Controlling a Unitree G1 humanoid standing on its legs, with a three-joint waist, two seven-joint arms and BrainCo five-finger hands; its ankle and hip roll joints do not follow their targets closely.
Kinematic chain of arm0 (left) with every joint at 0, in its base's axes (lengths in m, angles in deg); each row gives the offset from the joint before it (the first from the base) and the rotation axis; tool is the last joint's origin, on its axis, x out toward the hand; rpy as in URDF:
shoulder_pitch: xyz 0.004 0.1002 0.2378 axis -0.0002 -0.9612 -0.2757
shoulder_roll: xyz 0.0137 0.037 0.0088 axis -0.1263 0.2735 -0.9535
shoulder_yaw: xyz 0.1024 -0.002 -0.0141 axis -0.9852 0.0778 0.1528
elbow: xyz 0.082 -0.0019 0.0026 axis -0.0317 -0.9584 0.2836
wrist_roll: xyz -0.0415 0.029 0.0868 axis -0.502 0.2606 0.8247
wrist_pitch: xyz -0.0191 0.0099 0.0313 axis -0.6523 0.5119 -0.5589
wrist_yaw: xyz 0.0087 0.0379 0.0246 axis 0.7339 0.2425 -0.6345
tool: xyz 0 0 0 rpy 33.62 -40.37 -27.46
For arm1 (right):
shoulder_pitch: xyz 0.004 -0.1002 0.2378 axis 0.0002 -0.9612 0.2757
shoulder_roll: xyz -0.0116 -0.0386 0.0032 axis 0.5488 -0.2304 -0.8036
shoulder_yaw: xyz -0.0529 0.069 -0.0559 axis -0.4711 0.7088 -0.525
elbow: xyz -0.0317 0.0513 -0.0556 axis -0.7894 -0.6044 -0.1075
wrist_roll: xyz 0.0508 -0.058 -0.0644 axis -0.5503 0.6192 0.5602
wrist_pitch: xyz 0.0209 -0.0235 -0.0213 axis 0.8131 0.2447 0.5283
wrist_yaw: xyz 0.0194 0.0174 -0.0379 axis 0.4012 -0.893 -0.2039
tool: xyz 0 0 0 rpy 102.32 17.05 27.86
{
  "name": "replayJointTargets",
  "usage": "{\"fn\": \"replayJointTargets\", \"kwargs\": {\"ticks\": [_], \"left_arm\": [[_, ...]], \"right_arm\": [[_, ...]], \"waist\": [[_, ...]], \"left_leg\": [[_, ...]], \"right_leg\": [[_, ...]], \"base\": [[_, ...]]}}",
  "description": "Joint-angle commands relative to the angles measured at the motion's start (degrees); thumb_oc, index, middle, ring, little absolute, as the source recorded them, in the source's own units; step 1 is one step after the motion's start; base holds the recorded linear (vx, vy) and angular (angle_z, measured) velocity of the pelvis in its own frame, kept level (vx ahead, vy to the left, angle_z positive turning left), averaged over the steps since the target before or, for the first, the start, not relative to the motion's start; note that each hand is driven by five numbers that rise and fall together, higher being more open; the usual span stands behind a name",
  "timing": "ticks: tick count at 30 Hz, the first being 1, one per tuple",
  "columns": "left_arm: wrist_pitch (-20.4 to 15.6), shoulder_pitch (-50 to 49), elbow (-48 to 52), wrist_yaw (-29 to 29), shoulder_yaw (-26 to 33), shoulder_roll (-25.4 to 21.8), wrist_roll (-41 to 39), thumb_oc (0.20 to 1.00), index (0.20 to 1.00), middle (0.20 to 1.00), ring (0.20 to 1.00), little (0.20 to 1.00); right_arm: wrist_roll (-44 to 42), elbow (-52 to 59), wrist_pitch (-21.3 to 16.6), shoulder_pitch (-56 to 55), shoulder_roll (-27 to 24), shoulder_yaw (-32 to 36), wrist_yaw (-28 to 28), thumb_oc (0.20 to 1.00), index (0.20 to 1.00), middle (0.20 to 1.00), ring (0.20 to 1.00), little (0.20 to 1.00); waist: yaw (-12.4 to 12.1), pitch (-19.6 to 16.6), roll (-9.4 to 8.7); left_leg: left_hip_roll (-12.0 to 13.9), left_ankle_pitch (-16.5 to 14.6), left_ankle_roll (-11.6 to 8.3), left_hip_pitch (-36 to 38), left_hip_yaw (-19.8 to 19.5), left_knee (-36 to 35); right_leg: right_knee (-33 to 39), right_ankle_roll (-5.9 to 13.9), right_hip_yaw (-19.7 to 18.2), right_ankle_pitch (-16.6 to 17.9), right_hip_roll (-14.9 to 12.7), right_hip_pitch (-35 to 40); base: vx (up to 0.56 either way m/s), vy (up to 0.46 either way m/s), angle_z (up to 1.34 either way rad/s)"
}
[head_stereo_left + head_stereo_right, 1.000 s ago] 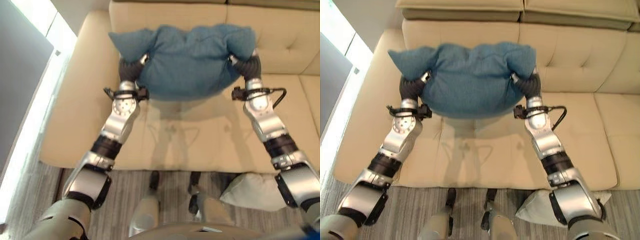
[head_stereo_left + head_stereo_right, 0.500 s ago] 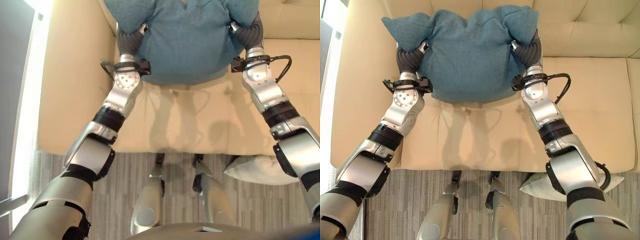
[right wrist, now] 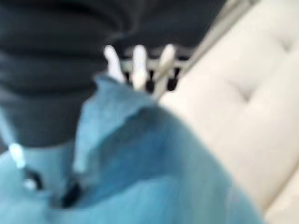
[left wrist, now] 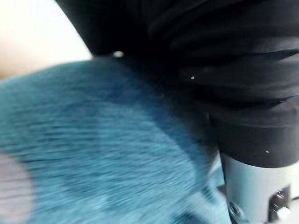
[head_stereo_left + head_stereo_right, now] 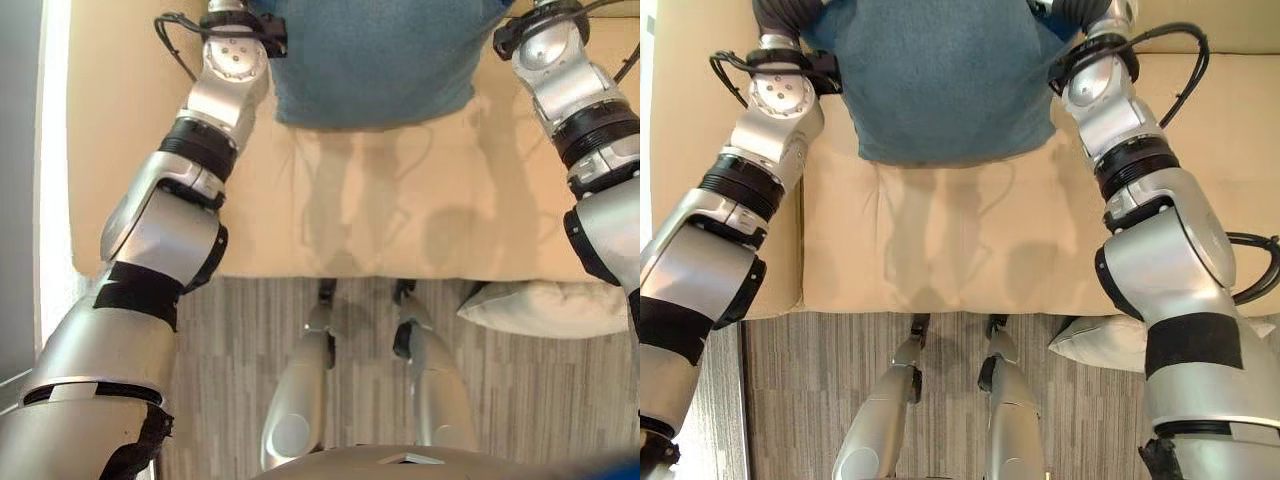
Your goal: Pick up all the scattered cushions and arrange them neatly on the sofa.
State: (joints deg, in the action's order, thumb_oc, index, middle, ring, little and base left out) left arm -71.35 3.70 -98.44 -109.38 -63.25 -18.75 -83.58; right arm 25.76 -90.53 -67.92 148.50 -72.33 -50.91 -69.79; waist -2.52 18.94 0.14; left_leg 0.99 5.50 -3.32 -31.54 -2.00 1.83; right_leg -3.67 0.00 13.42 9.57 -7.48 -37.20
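Above the beige sofa, a blue cushion held between both arms. Right hand pinching an upper corner; left hand, cannot tell. Soft, light, saggy: best gripped at corners. White cushion on floor.

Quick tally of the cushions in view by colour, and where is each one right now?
Blue cushion: 1, held up over the sofa seat between the left hand and the right hand.
White cushion: 1, on the floor against the sofa's front edge, on the robot's right.
Total: 2 cushions.
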Motion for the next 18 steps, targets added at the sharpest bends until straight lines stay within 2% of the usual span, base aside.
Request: {"fn": "replayJointTargets", "kwargs": {"ticks": [1, 4, 6, 8, 9, 12, 13, 14, 16, 18], "left_arm": [[-2.92, 6.41, -1.93, -2.33, 0.63, -1.25, 0.26, 1.000, 1.000, 1.000, 1.000, 1.000], [-4.96, 6.43, -1.74, -1.39, 3.73, -1.95, -8.73, 1.000, 1.000, 1.000, 1.000, 1.000], [-4.06, 4.04, 0.43, 0.79, 2.75, -6.84, -6.77, 1.000, 1.000, 1.000, 1.000, 1.000], [-5.76, -2.43, 10.96, 1.52, 3.92, -10.26, -4.49, 1.000, 1.000, 1.000, 1.000, 1.000], [-6.72, -9.09, 19.26, 2.37, 5.68, -12.06, -3.55, 1.000, 1.000, 1.000, 1.000, 1.000], [-7.71, -24.44, 33.74, 5.63, 10.62, -15.72, -2.83, 1.000, 1.000, 1.000, 1.000, 1.000], [-7.29, -35.19, 41.50, 8.00, 14.37, -16.53, -2.02, 1.000, 1.000, 1.000, 1.000, 1.000], [-7.42, -41.30, 45.77, 10.10, 15.87, -17.56, -1.90, 1.000, 1.000, 1.000, 1.000, 1.000], [-6.89, -51.15, 50.38, 14.52, 18.58, -15.83, -5.17, 1.000, 1.000, 1.000, 1.000, 1.000], [-5.74, -61.03, 54.25, 19.45, 20.70, -14.37, -7.14, 1.000, 1.000, 1.000, 1.000, 1.000]], "right_arm": [[0.40, -2.43, -0.28, 3.61, 0.22, -2.70, -2.97, 1.000, 1.000, 1.000, 1.000, 1.000], [-3.42, -3.06, 0.35, 5.30, -1.88, -1.97, -3.60, 1.000, 1.000, 1.000, 1.000, 1.000], [-5.67, -1.44, -0.61, 4.21, -5.58, -1.95, -2.22, 1.000, 1.000, 1.000, 1.000, 1.000], [-6.33, 4.35, -1.54, 0.17, -10.90, -1.07, 0.05, 1.000, 1.000, 1.000, 1.000, 1.000], [-7.13, 10.12, -2.49, -4.75, -13.75, 1.35, 1.02, 1.000, 1.000, 1.000, 1.000, 1.000], [-6.20, 22.62, -3.71, -17.15, -18.73, 6.39, 3.95, 1.000, 1.000, 1.000, 1.000, 1.000], [-6.10, 31.34, -5.18, -28.55, -21.00, 11.74, 6.84, 1.000, 1.000, 1.000, 1.000, 1.000], [-7.46, 34.32, -5.96, -35.32, -21.43, 15.66, 8.09, 1.000, 1.000, 1.000, 1.000, 1.000], [-9.66, 39.81, -7.57, -47.53, -21.31, 21.59, 12.26, 1.000, 1.000, 1.000, 1.000, 1.000], [-13.28, 45.60, -9.12, -61.03, -18.18, 28.10, 16.71, 1.000, 1.000, 1.000, 1.000, 1.000]], "waist": [[-0.50, -2.60, 0.92], [-0.28, -3.64, 1.23], [-0.22, -4.00, 1.65], [-0.35, -3.93, 1.65], [-0.24, -3.76, 1.74], [0.14, -4.18, 1.57], [0.67, -4.77, 1.28], [0.64, -5.03, 1.08], [1.24, -5.72, 0.83], [1.54, -6.04, 0.47]], "left_leg": [[0.28, 1.75, -1.15, 3.79, 0.85, -3.21], [0.12, 1.84, -1.38, 6.45, 0.59, -4.86], [-0.12, 1.79, -1.65, 9.73, 0.71, -6.24], [-0.35, 1.69, -1.98, 11.94, 0.70, -6.70], [-0.43, 1.54, -2.17, 13.08, 0.68, -6.83], [-0.67, 0.89, -2.26, 15.17, 1.26, -6.83], [-0.79, 0.49, -2.14, 16.62, 1.66, -6.83], [-0.77, -0.11, -2.06, 18.08, 1.81, -6.83], [-0.74, -0.29, -1.93, 19.56, 2.06, -6.83], [-0.58, -0.72, -1.89, 21.88, 2.29, -6.83]], "right_leg": [[-2.67, 8.41, -0.38, -2.59, -1.40, 3.63], [-2.35, 8.35, -0.24, -3.16, -1.42, 5.90], [-2.42, 8.21, -0.17, -3.63, -1.44, 8.66], [-1.92, 8.07, 0.34, -3.71, -1.49, 11.35], [-1.85, 8.03, 0.59, -3.82, -1.54, 12.66], [-1.68, 7.94, 0.80, -4.03, -1.52, 15.02], [-1.37, 7.90, 0.86, -3.99, -1.48, 16.69], [-1.24, 7.98, 0.83, -4.48, -1.39, 18.25], [-0.52, 8.00, 0.84, -4.47, -1.38, 20.24], [0.54, 8.17, 1.16, -4.80, -1.07, 22.95]], "base": [[0.04, 0.019, -0.05], [0.06, 0.022, 0.02], [0.06, 0.046, 0.01], [0.04, 0.016, -0.01], [0.03, -0.003, 0.11], [0.05, 0.027, 0.17], [0.12, 0.017, 0.13], [0.12, 0.006, 0.06], [0.10, -0.009, -0.01], [0.08, -0.018, 0.00]]}}
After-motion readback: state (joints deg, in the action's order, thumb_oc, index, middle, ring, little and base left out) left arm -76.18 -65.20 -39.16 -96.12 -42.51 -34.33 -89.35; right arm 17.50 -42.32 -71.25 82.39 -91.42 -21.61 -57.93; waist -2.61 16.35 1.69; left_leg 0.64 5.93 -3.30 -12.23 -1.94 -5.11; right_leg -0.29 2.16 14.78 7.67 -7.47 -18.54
